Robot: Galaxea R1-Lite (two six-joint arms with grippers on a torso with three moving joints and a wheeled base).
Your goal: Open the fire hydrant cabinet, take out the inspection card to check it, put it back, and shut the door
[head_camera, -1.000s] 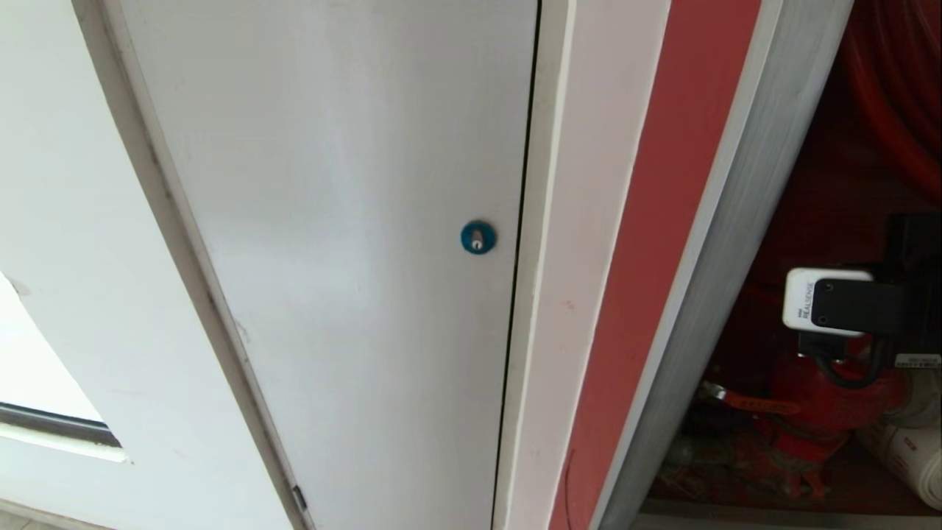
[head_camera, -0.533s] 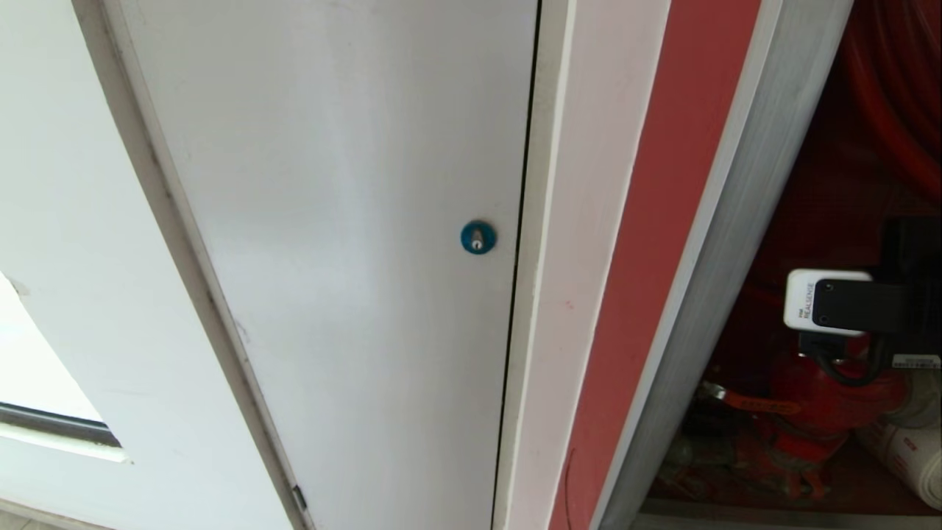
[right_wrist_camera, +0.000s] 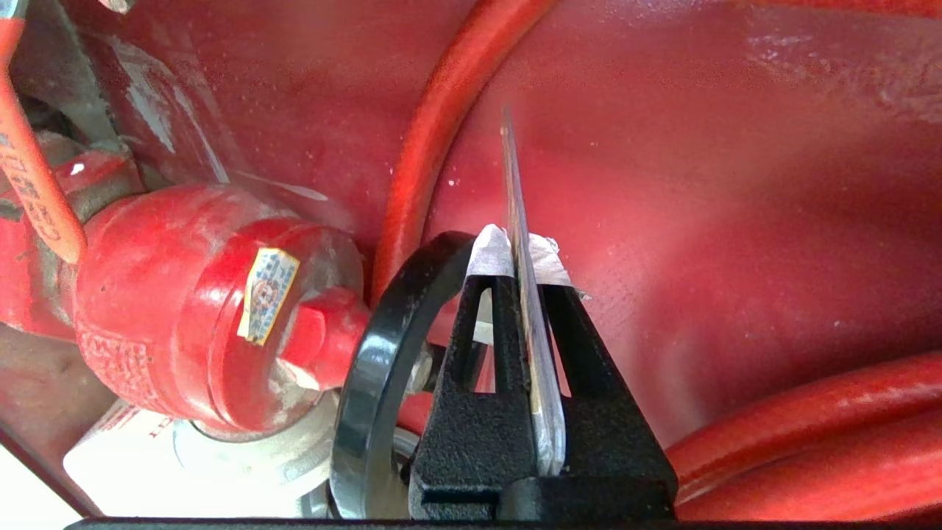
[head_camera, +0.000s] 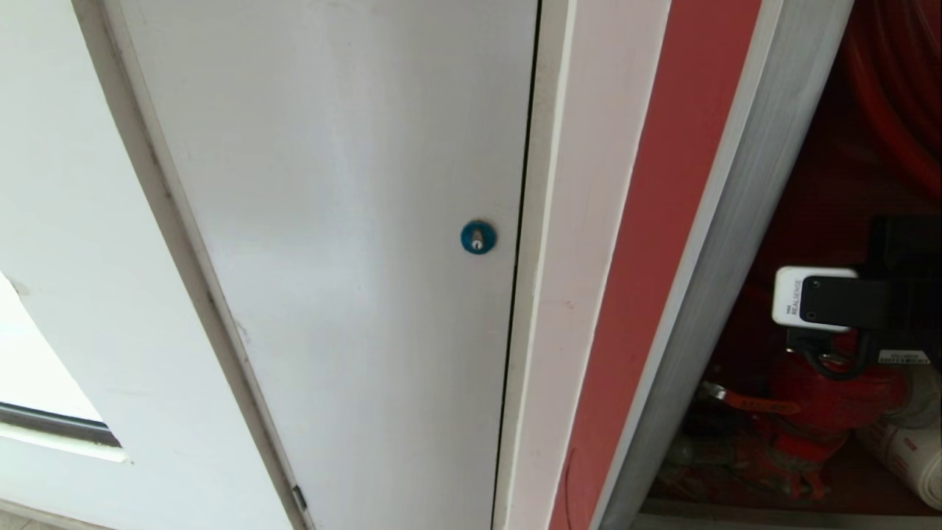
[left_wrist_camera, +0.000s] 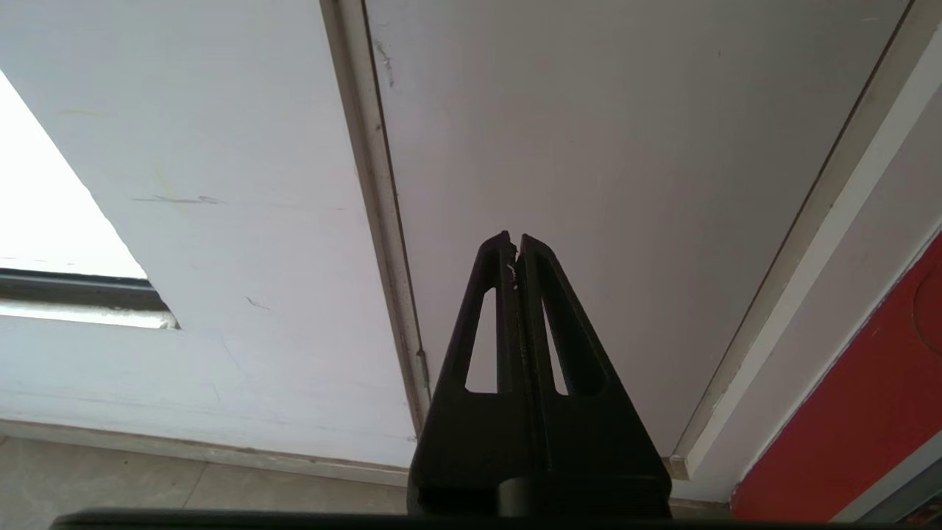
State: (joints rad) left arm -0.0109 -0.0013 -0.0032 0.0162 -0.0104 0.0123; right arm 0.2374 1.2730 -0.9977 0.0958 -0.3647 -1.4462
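The fire hydrant cabinet (head_camera: 736, 221) stands open at the right, with a silver frame and a red interior. My right arm (head_camera: 901, 294) reaches into it, just above the red valve (head_camera: 817, 397). In the right wrist view my right gripper (right_wrist_camera: 519, 246) is shut on the inspection card (right_wrist_camera: 515, 184), a thin pale card seen edge-on. It is held beside the valve (right_wrist_camera: 184, 309) and its black handwheel (right_wrist_camera: 383, 346), in front of the red back wall. The door is out of view. My left gripper (left_wrist_camera: 514, 239) is shut on nothing and parked facing the pale grey panel.
A plain pale grey panel (head_camera: 331, 221) with a blue round lock (head_camera: 477, 237) fills the left. Red hose (right_wrist_camera: 441, 132) curves behind and beside the card. A white rolled hose (head_camera: 905, 449) lies at the cabinet's lower right. Floor tiles (left_wrist_camera: 110, 486) show below the wall.
My right wrist has edged a little to the left inside the cabinet, still holding the card. The left arm and the rest of the scene are the same.
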